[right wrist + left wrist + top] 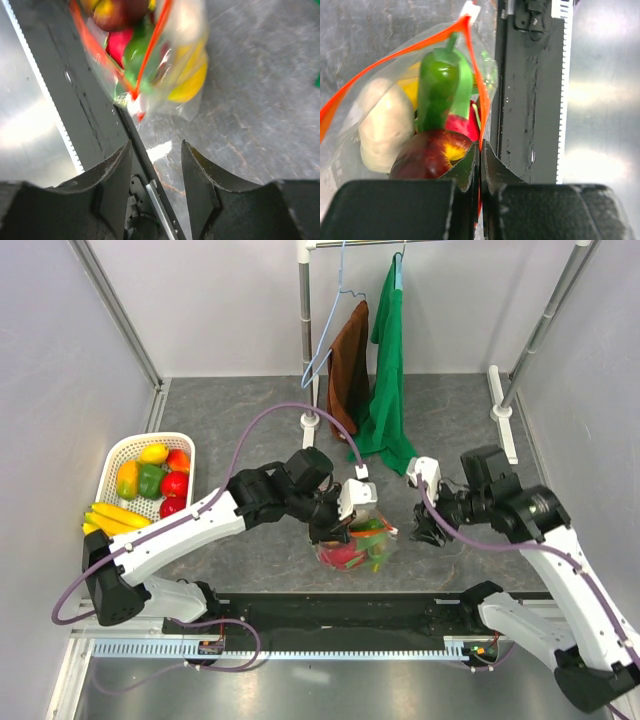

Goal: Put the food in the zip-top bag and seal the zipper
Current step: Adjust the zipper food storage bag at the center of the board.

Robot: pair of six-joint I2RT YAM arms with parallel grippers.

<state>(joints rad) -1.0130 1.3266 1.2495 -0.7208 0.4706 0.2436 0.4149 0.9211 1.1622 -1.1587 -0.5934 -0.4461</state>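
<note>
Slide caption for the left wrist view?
Left jaws clamp the orange zipper of the zip-top bag holding green pepper, red apple, whitish piece.

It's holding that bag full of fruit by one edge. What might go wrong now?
1. The left gripper pinches only the zipper edge; the loaded bag might slip free.
2. The zipper gapes, and the green pepper pokes up at it, so sealing may jam.

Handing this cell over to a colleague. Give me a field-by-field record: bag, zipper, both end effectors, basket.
zip-top bag: holds green piece, red piece, whitish piece
zipper: unsealed, strips apart
left end effector: shut on zipper
right end effector: open, clear of bag
basket: holds more food, bananas at near rim
</note>
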